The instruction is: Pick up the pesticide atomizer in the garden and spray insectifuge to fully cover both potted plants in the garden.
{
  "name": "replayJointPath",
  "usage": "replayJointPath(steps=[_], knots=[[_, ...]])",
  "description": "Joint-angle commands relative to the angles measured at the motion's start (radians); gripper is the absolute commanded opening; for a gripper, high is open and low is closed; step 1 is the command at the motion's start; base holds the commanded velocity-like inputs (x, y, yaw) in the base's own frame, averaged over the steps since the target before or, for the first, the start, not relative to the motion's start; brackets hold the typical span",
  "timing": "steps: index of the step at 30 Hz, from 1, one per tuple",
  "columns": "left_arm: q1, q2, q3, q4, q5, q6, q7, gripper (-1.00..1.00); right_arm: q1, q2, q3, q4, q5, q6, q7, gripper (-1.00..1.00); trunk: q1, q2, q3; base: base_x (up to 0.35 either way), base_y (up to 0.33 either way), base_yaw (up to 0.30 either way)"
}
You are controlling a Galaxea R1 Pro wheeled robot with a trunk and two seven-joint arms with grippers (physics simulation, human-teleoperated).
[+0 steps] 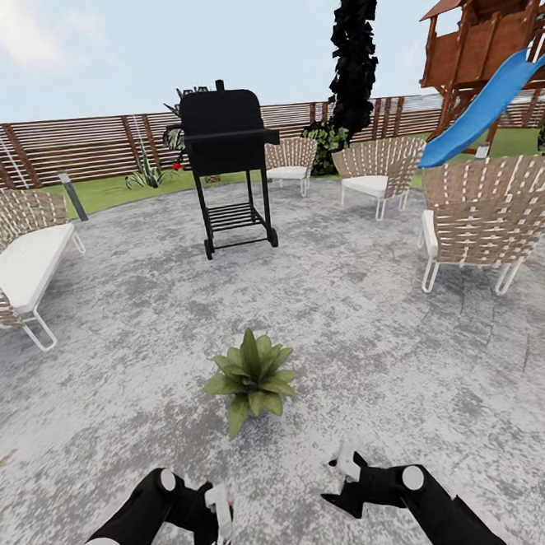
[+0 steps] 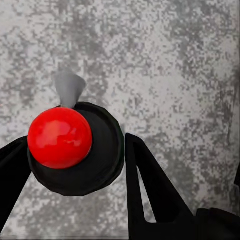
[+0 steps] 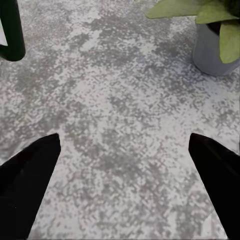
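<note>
Head view: the plant [image 1: 250, 380] sits at your 12 o'clock, seemingly unsprayed. Your left gripper [image 1: 218, 521] pinches the atomizer [image 2: 75, 147]; aim its red tip at the leaves. The right gripper [image 1: 344, 474] hangs spread, empty.

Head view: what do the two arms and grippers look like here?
Both arms have white forearm shells ending in glossy black wrist sections, each with a round white cap on the joint. The left gripper and right gripper have black angular fingers with small white blocks at their bases. No cables or markings show.
</note>
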Motion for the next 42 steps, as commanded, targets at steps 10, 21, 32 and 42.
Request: replayJointPath(steps=[10,21,32,42], knots=[[0.005,-0.043,-0.004,0.001,-0.080,0.007,-0.002,-1.00,0.000,0.046,0.170,-0.004,0.007,-0.007,-0.001,-1.00,0.000,0.000,-0.001,0.000,0.000,0.000],[0.007,-0.100,-0.003,0.001,-0.149,0.028,0.000,-1.00,0.000,0.074,0.177,-0.008,0.004,-0.007,-0.001,-1.00,0.000,0.000,-0.001,0.000,0.000,0.000],[0.003,-0.142,-0.004,0.000,-0.149,0.028,0.003,-1.00,0.000,0.084,0.177,-0.008,0.004,-0.007,-0.001,-1.00,0.000,0.000,-0.001,0.000,0.000,0.000],[0.002,-0.176,-0.002,-0.002,-0.147,0.028,0.007,-1.00,0.000,0.086,0.177,-0.009,0.004,-0.008,-0.001,-1.00,0.000,0.000,-0.001,0.000,0.000,0.000]])
